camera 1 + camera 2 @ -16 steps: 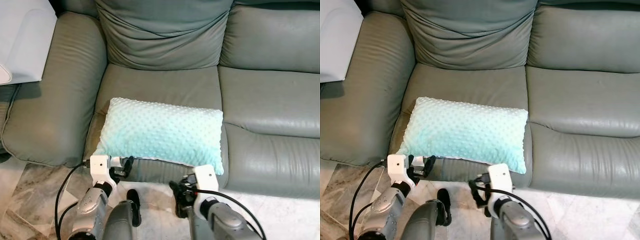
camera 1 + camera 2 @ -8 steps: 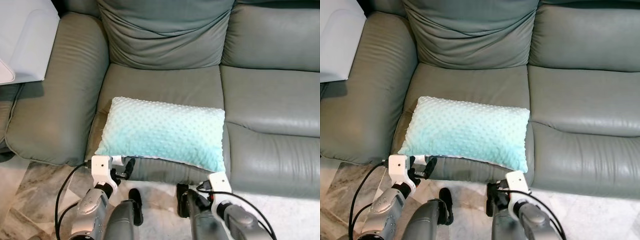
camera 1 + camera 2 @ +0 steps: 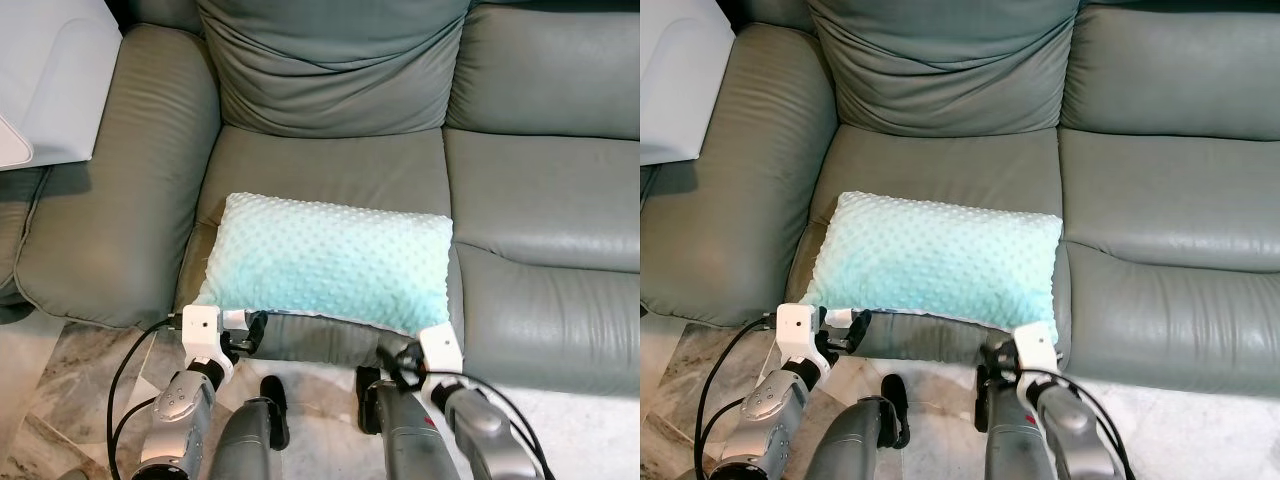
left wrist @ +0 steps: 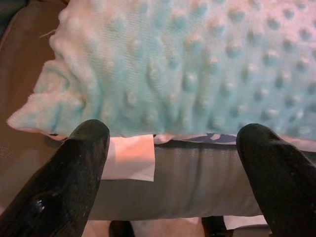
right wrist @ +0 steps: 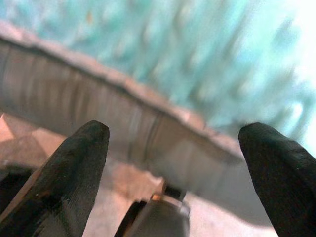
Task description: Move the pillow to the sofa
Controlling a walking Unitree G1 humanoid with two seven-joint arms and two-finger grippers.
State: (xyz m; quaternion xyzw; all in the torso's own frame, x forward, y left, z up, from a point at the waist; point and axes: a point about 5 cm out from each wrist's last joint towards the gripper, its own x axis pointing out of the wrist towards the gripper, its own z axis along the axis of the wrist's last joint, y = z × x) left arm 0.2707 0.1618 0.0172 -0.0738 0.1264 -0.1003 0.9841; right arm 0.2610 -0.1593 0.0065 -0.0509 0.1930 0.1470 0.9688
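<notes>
A mint-green dotted pillow (image 3: 330, 262) lies flat on the left seat of the grey-green leather sofa (image 3: 540, 200), its near edge overhanging the seat front. My left gripper (image 3: 250, 330) is just below the pillow's near left corner, open, with nothing between its fingers. In the left wrist view the pillow (image 4: 187, 64) and its white label (image 4: 129, 158) sit right ahead of the left gripper (image 4: 173, 163). My right gripper (image 3: 398, 360) hangs under the pillow's near right corner, open and empty. The right wrist view is blurred, with the pillow edge (image 5: 207, 59) above the sofa front.
A padded armrest (image 3: 120, 180) borders the seat on the left, and a loose back cushion (image 3: 330, 70) leans behind the pillow. A white object (image 3: 45, 80) stands at the far left. Marble floor (image 3: 70, 400) lies in front of the sofa, where my legs stand.
My right gripper dropped away from the pillow's right corner and moved to the right beneath it. The left gripper has barely moved. The pillow stays where it was.
</notes>
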